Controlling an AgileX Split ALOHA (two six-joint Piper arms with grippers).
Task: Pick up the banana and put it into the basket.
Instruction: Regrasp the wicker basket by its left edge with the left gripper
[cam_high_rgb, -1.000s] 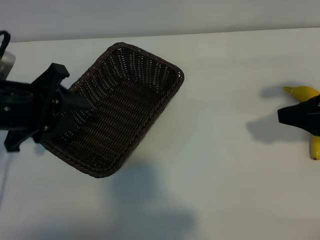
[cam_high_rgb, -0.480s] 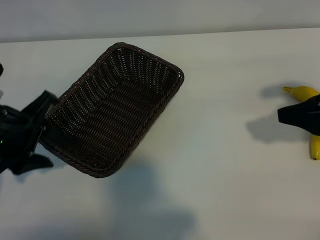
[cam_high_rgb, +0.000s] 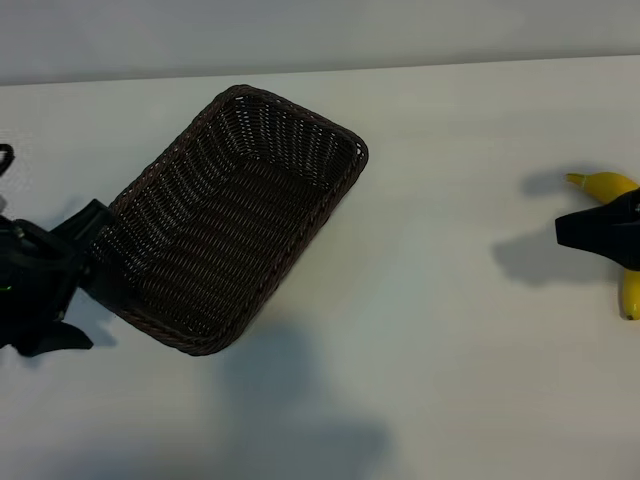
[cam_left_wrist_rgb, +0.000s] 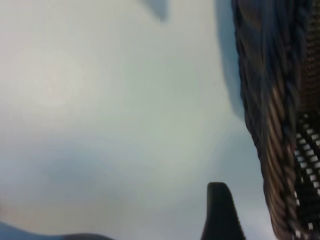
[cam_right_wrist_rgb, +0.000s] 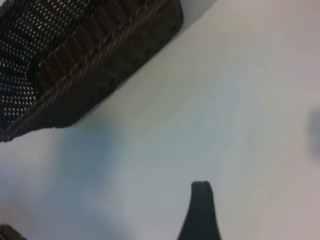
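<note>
**Banana Far From the Basket, Both Grippers Holding Nothing**

The big brown basket (cam_high_rgb: 235, 220) sat on the white table (cam_high_rgb: 430, 330). It lay slanted, with one short end toward the back of the table and the other short end toward the left arm. Nothing could be seen inside it.

The banana (cam_high_rgb: 618, 215) was on the table too, but way over at the right edge of the outside view, well apart from the basket. Only parts of it showed: its yellow top end with the thin stem, and a bit of yellow lower down. The dark right gripper (cam_high_rgb: 600, 232) was in front of its middle and hid that part. From the pictures alone I could not tell if the gripper touched the banana. Its jaws stood wide. In the right wrist view one black finger (cam_right_wrist_rgb: 201, 212) showed over bare table, with the basket farther off and no banana between the fingers.

The left gripper (cam_high_rgb: 85, 265) was at the left side of the table, right beside the near short end of the basket. Its jaws were also spread wide. In the left wrist view one black finger (cam_left_wrist_rgb: 220, 212) stood just beside the basket's braided rim (cam_left_wrist_rgb: 280, 150), on the outside. It was not clear whether it touched the rim.
</note>
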